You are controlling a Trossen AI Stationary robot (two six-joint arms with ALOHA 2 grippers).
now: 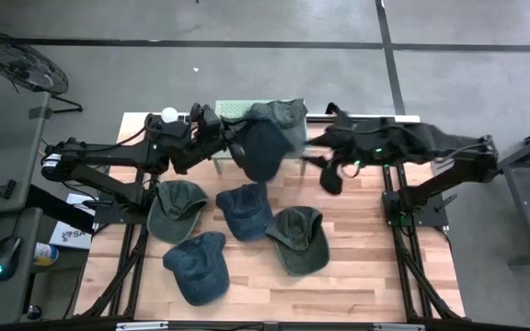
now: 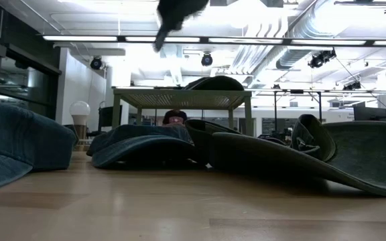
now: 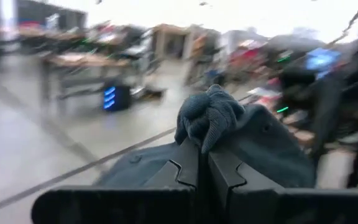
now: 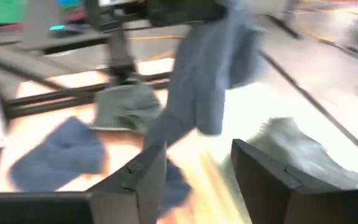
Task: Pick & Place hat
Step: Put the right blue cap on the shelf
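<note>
Though one aloft, 4 hats (image 1: 244,211) flat.

Dark blue hat (image 1: 261,150) hangs crumpled above four hats lying on the table.

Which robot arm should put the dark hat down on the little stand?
Probably the left. Its hand is shut on the dark hat, which hangs above the little stand where a green hat already lies. The right hand is open and holds nothing.
</note>
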